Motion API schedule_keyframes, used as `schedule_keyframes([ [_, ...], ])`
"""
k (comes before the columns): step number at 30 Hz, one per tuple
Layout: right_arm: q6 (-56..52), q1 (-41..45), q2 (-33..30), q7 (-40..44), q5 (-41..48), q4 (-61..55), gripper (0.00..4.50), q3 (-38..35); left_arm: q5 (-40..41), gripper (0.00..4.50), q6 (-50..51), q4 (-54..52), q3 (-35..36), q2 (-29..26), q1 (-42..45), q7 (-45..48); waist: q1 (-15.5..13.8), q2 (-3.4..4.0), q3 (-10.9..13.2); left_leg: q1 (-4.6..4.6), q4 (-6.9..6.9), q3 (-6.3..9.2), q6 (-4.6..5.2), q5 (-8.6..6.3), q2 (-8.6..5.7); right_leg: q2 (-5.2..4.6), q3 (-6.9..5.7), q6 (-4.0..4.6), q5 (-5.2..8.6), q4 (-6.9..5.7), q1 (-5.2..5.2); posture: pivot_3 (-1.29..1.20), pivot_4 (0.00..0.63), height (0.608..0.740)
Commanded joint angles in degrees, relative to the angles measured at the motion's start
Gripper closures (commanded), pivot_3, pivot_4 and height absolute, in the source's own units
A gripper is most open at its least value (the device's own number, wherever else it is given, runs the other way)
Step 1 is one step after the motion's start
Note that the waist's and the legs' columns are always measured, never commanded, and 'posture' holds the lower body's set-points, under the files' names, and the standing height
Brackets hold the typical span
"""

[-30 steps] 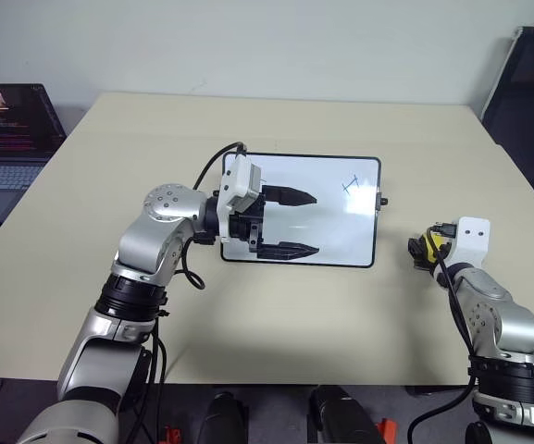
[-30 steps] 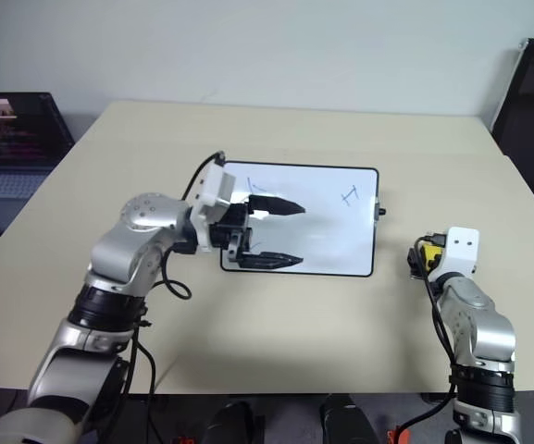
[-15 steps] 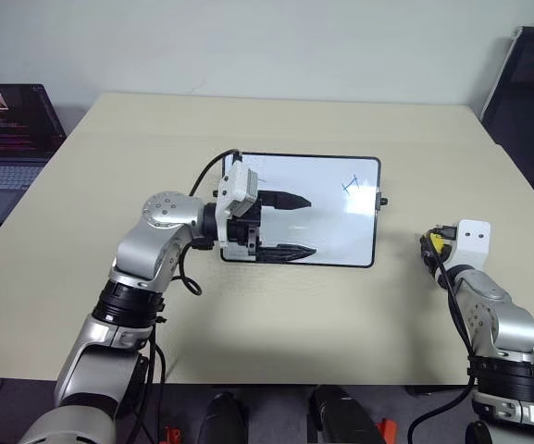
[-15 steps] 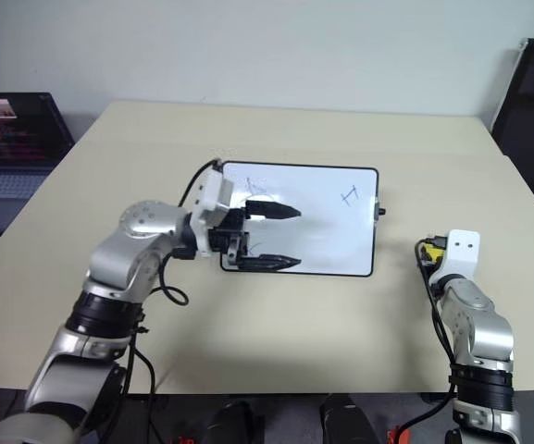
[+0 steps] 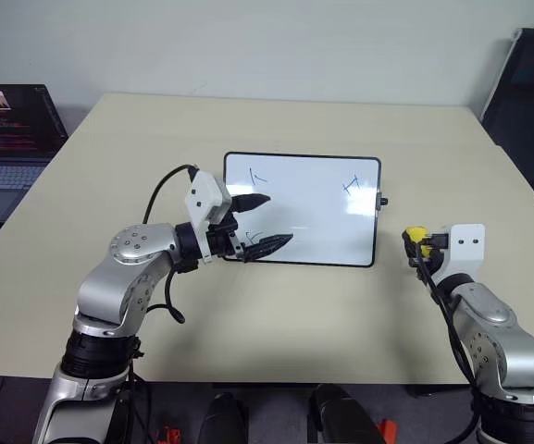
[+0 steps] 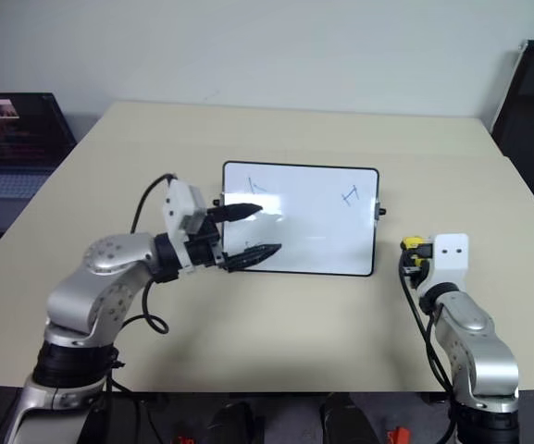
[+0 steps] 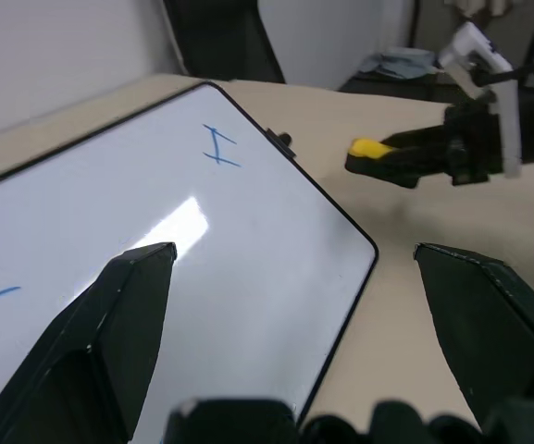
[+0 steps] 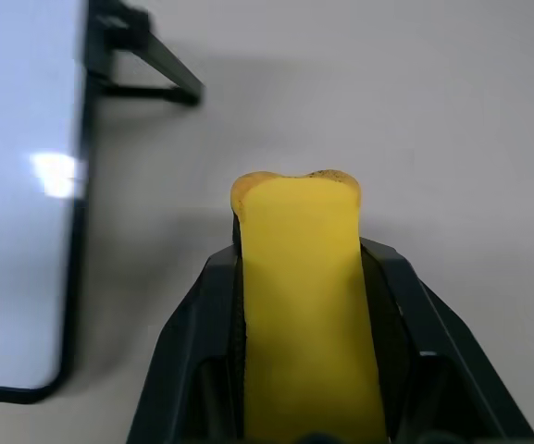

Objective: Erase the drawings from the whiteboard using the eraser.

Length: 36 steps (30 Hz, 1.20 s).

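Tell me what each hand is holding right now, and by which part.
The right hand grips the yellow eraser by its long sides, one end sticking out past the fingers. The left hand is open over the whiteboard, holding nothing.

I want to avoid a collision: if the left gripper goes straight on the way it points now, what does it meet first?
Probably the whiteboard: the open left gripper points low across its near-left corner. Its height above the surface is unclear.

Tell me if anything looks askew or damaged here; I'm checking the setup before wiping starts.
Nothing stands out. The whiteboard lies flat and square on the table, with drawings not yet wiped. The right hand is shut on the yellow eraser, beside the board; the left hand hangs open over its near left part.
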State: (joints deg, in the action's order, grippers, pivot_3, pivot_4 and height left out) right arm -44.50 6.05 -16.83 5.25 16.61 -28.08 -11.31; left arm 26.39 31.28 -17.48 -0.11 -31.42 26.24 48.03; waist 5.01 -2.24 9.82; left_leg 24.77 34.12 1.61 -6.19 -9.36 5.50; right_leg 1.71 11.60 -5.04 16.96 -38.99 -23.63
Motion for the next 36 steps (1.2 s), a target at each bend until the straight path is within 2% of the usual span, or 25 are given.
schedule_keyframes([
  [1,-0.5,-0.2,0.5,0.4,1.0,-6.5,3.19,1.5,0.4,0.00,1.1,-3.8,1.2,0.4,0.7,-3.4,0.0,0.00,0.0,-0.01,0.03,-0.01,0.00,0.00,0.00,0.00,0.01,0.02,0.01,0.00,0.01,0.00,0.150,0.740],
  [6,-1.6,1.3,-1.8,4.7,2.3,-12.2,3.19,6.2,-1.6,0.00,4.2,-4.6,0.8,1.1,3.1,-10.0,0.0,0.00,0.0,0.00,0.08,0.00,0.00,0.00,0.00,0.00,0.01,0.04,0.01,0.00,0.01,0.00,0.150,0.740],
  [11,-1.4,8.9,-4.3,6.2,0.6,-10.5,3.19,8.7,-3.7,0.00,5.1,-3.2,0.0,1.0,3.3,-12.8,0.1,0.00,0.0,-0.01,0.08,-0.01,0.00,0.00,-0.01,0.00,0.03,0.00,-0.02,0.01,0.01,0.00,0.150,0.740],
  [17,2.9,20.4,-5.0,5.5,-6.4,2.7,3.19,14.9,-4.7,0.00,4.4,-2.1,-2.0,0.8,3.7,-11.6,0.1,-0.01,0.0,0.00,0.08,-0.01,0.00,0.00,-0.02,0.00,0.01,-0.03,-0.04,0.02,0.02,0.00,0.150,0.740],
  [22,7.9,26.8,-4.3,4.5,-11.6,13.7,3.19,16.6,-5.0,0.00,3.3,-2.0,-3.1,0.9,3.6,-10.0,0.0,-0.01,0.0,0.02,0.03,-0.01,0.00,0.00,-0.02,0.00,-0.01,0.02,-0.13,0.03,0.00,0.00,0.150,0.740],
  [27,9.1,28.0,-4.4,5.2,-14.1,18.6,3.19,17.4,-5.4,0.00,2.3,-1.7,-3.4,1.2,3.2,-9.5,-0.1,-0.01,0.0,0.02,-0.08,0.01,0.00,0.00,-0.01,0.00,-0.05,0.07,-0.15,0.04,0.00,0.00,0.150,0.740],
  [33,4.5,26.0,-8.2,13.5,-14.9,16.8,3.19,22.9,-5.6,0.00,1.0,-0.8,-3.1,0.7,2.7,-8.9,0.1,-0.01,0.0,0.00,-0.05,0.02,0.00,0.00,-0.01,0.00,-0.05,0.03,-0.13,0.02,0.01,0.00,0.150,0.740],
  [36,4.6,26.0,-8.7,13.9,-16.2,16.7,3.19,23.5,-5.8,0.00,0.6,-0.4,-3.1,0.8,2.6,-8.7,0.1,-0.01,0.0,-0.02,0.04,0.02,0.00,0.00,-0.01,0.00,-0.05,-0.07,-0.08,0.00,0.04,0.00,0.150,0.740],
])
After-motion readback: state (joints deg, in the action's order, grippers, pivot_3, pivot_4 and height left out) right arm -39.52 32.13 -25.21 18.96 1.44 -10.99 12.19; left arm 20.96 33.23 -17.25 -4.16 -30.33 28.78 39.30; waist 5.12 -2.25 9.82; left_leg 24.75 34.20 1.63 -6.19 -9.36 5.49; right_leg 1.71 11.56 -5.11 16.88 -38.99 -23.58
